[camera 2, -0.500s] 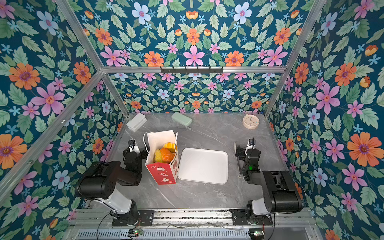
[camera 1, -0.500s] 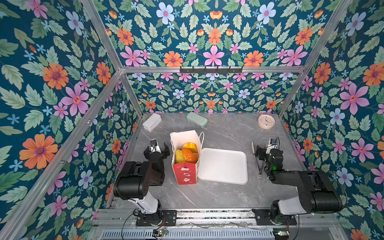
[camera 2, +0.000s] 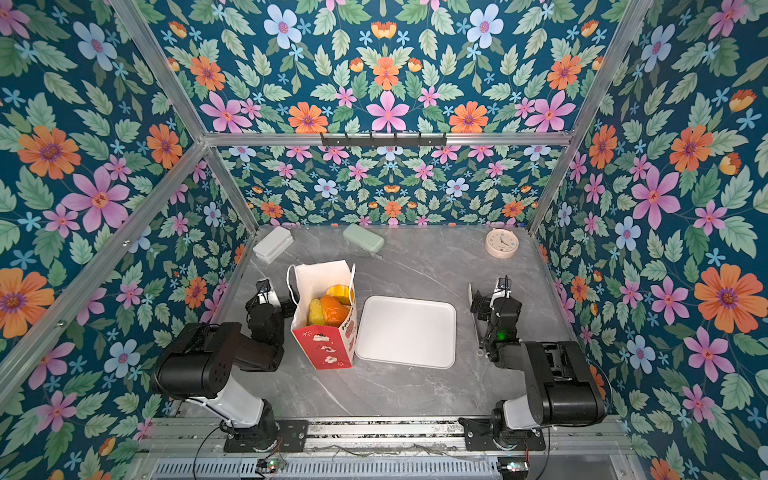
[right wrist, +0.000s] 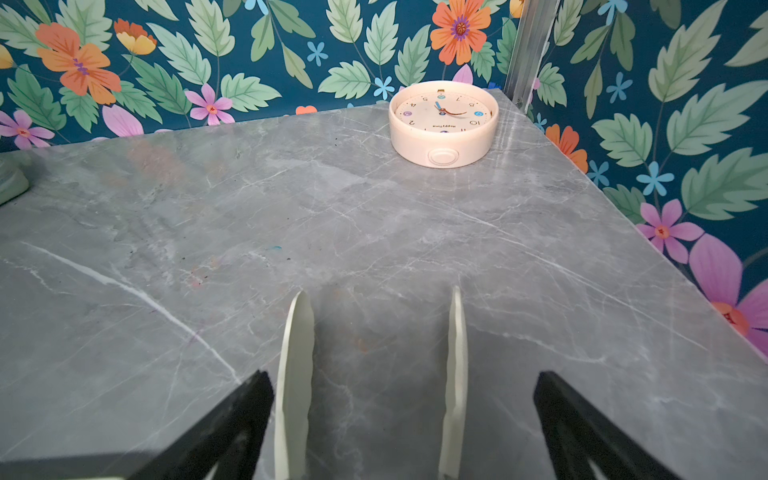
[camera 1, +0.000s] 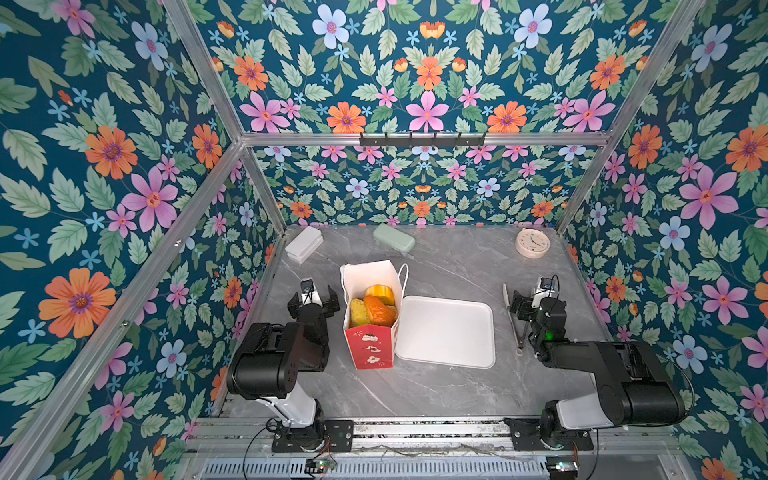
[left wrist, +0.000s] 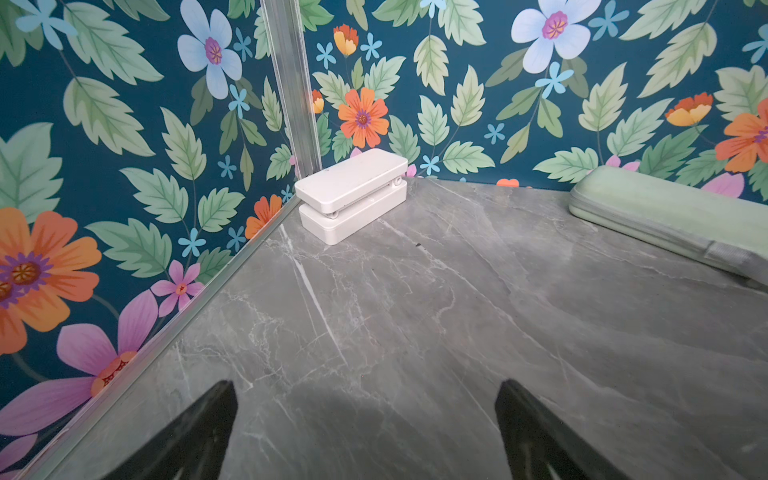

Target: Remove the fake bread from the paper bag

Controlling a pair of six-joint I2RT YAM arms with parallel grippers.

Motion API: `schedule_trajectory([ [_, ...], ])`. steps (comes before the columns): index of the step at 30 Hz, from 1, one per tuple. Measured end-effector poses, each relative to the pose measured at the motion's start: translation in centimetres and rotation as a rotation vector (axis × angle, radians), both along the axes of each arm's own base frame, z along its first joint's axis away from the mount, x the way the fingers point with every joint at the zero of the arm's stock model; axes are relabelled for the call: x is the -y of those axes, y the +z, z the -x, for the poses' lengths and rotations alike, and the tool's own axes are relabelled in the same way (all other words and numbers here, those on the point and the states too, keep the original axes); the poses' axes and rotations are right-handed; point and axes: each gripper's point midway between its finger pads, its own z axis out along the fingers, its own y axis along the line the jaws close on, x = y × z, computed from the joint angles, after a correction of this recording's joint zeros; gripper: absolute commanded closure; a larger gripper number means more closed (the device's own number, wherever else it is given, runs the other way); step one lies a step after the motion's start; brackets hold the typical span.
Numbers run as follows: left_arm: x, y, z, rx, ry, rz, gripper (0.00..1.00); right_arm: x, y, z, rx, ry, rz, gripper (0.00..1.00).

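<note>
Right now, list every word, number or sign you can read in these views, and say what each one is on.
"HappyTime": on the face of the clock, upside down in the right wrist view.
"2", "4", "5", "7", "8", "10": numerals on that same face; its other hour marks are unclear.
Dark lettering on the side of the paper bag: too blurred to read.
No other readable text.

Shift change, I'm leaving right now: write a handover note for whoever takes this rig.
Left claw: open, empty, beside the paper bag.
Right claw: open; the tongs on the table lie below its fingers, apparently ungripped.
Fake bread: every visible piece sits in the upright bag; none on the white tray next to it.
Done: nothing taken out.
Left: lift out every piece.
</note>
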Motion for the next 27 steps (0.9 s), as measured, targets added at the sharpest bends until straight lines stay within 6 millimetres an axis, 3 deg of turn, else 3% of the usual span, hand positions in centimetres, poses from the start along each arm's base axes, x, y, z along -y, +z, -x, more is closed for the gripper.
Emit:
schedule_trajectory([
  [23,0.00,0.01,0.00,0.000,0.000,0.000,0.00,0.01,0.00,0.00,0.000,0.000,0.000,0.01],
  [27,-0.38,0.18,0.89,0.008,0.019,0.005,0.00,-0.01,0.01,0.00,0.000,0.000,0.000,0.01],
])
